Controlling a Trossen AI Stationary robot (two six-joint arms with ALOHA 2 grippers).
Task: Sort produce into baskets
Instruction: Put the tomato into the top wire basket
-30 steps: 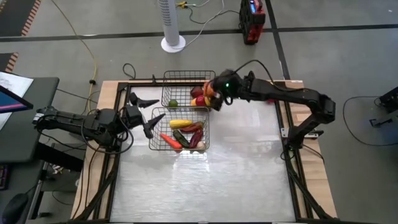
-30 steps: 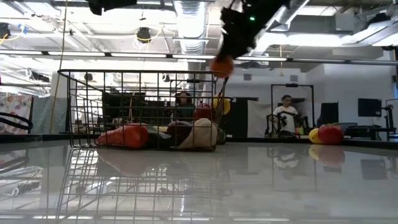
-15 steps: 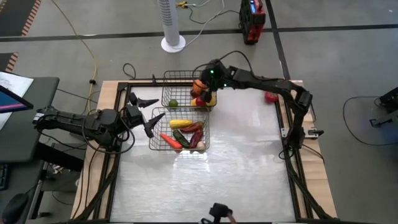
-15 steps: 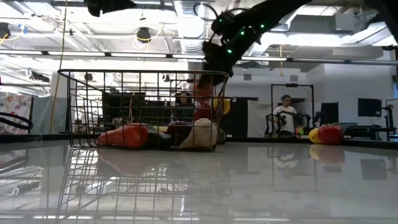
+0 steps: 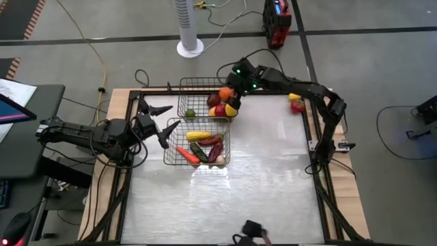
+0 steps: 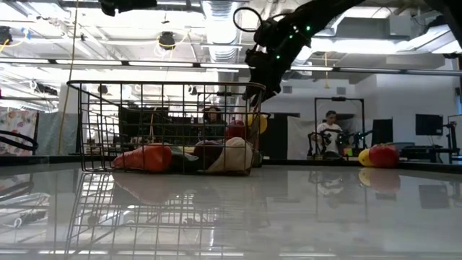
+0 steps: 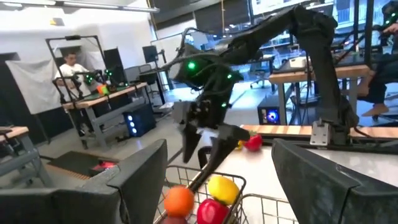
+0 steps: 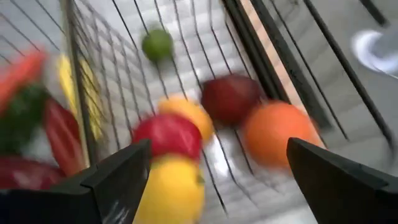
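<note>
Two black wire baskets stand one behind the other. The far basket (image 5: pixel 203 100) holds round fruits: an orange one (image 5: pixel 225 93), red, dark red and yellow ones, and a green lime (image 5: pixel 190 113). The near basket (image 5: pixel 196 142) holds yellow corn (image 5: pixel 198 136), a carrot (image 5: pixel 186 154) and dark red and green long vegetables. My right gripper (image 5: pixel 237 83) is open and empty above the far basket's right end, with the orange fruit (image 8: pixel 277 134) just below it. My left gripper (image 5: pixel 161 119) is open and empty, left of the baskets.
A red fruit and a yellow fruit (image 5: pixel 295 103) lie on the table near its far right corner, and also show in the low view (image 6: pixel 379 155). The shiny table surface (image 5: pixel 259 184) in front of the baskets is bare. People and desks show in the room beyond.
My right gripper has carried the orange fruit toward the table's left, over the far basket, gone down into it, let the fruit go, and drawn back up and to the right. The orange fruit now lies in the far basket among the other round fruits.
</note>
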